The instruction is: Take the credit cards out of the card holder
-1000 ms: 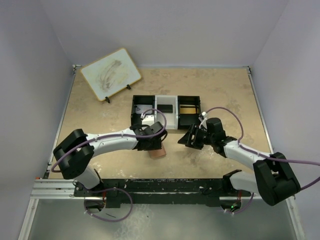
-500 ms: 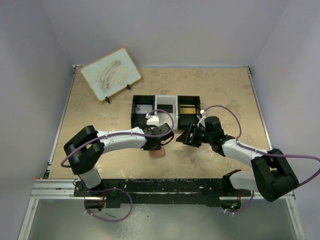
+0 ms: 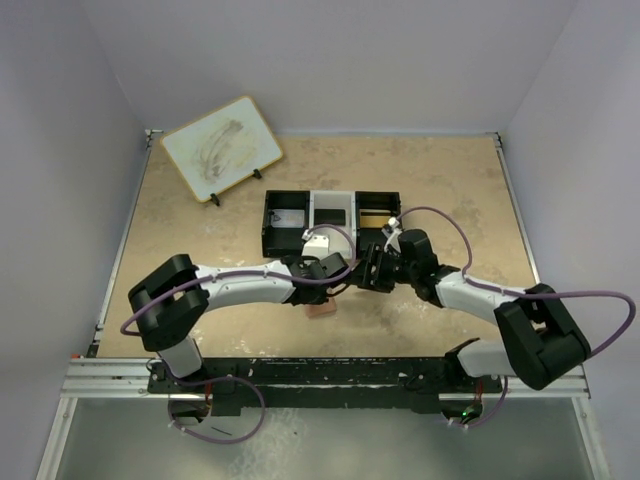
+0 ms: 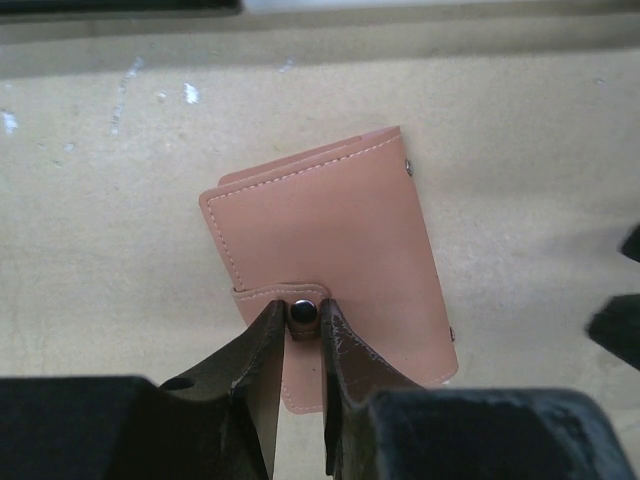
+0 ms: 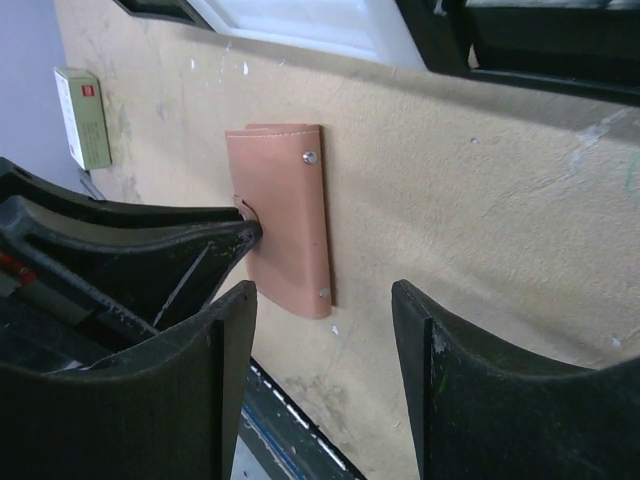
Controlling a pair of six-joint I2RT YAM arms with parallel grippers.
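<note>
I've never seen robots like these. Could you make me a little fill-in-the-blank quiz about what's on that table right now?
The card holder lies folded ____ on the table.
The left gripper pinches its snap strap from ____ sides.
The right gripper hovers open nearby, holding ____.
The tray behind them has ____ compartments.
Missing words: closed; both; nothing; three.
</note>
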